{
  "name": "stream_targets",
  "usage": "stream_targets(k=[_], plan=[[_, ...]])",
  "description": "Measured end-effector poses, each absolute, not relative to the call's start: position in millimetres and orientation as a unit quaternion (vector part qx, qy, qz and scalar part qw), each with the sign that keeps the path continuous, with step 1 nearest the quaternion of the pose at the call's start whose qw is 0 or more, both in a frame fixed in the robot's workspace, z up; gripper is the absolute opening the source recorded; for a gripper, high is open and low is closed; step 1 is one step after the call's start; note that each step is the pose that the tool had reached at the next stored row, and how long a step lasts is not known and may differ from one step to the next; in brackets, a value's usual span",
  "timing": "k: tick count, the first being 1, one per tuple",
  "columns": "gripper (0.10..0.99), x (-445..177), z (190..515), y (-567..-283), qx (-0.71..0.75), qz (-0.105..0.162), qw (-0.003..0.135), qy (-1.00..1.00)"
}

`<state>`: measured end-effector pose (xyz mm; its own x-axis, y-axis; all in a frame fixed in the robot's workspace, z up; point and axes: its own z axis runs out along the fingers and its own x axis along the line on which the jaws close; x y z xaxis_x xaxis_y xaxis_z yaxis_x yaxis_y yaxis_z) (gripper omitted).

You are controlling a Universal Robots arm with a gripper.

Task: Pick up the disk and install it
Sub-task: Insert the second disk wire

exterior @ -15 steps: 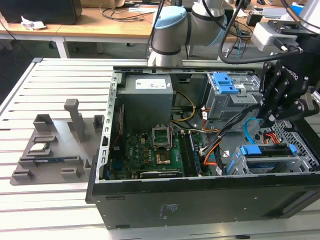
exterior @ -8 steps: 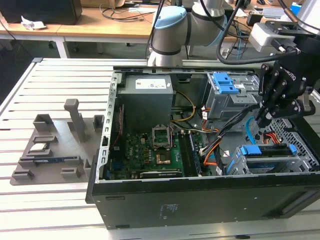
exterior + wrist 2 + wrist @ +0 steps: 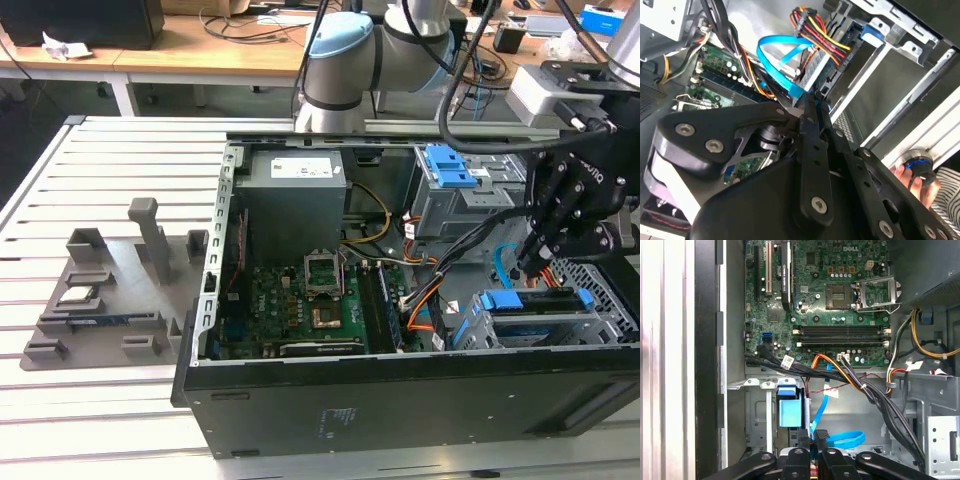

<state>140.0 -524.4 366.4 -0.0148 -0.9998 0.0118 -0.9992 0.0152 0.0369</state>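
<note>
Here, the tool (image 3: 532, 262), fingers pressed together and holding nothing visible, hovers by the drive cage (image 3: 545, 318); nearby blue data cable (image 3: 782, 62) risks snagging.

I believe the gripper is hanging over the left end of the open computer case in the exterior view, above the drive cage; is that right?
Not quite. In the exterior view the gripper hangs over the right end of the open computer case, not the left. The rest holds: it is above the drive cage.
</note>
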Motion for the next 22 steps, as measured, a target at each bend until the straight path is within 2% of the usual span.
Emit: stream_targets(k=[22], plan=[[0.161, 157.8, 340.3, -533.4, 0.702, -0.007, 0.019, -0.712]])
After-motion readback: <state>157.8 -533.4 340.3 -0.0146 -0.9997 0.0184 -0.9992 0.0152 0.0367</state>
